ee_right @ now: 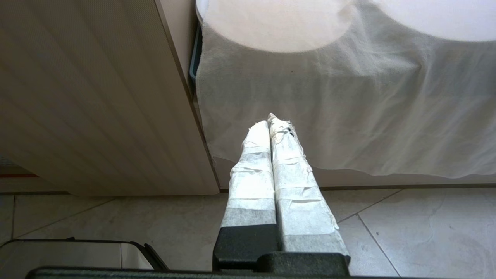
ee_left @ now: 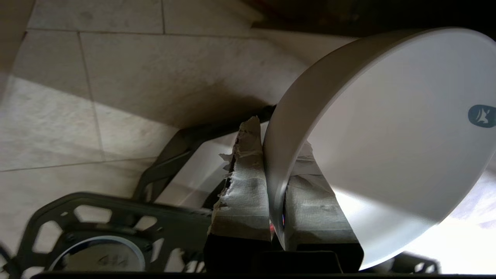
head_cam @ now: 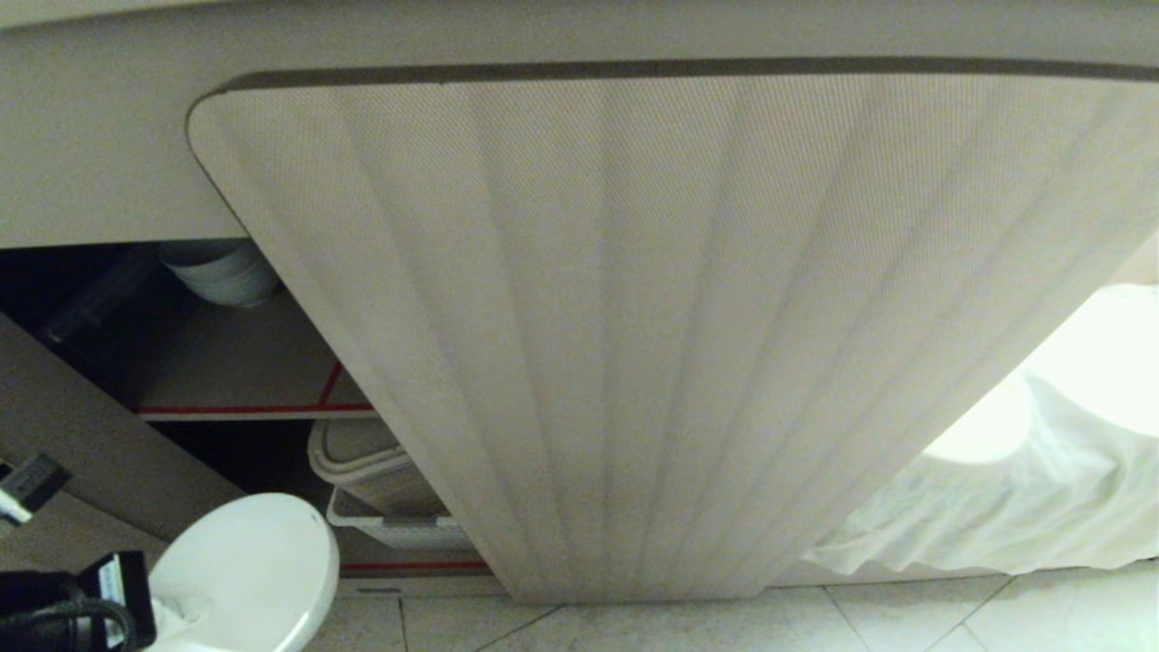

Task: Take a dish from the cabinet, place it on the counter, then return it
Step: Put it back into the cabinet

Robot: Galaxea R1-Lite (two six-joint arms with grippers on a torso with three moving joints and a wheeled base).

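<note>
Gripping: left gripper (ee_left: pixel 277 182), jaws clamped on the rim of the small white round ceramic bowl (ee_left: pixel 387 131), low before the open cabinet (head_cam: pixel 226 362).
Resting: right gripper (ee_right: pixel 271 128), jaws pressed together, holding nothing, near the pale beige fluted door (head_cam: pixel 670 344).
Shelf: stacked greyish-white bowls (head_cam: pixel 226 272).

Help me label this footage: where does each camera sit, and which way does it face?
Head: on the head, facing the cabinet; left pincer holding the dish.
Left wrist: behind the left pincer, toward the floor tiles.
Right wrist: behind the shut right pincer, facing a white cloth.
Head and left wrist share the dish.
</note>
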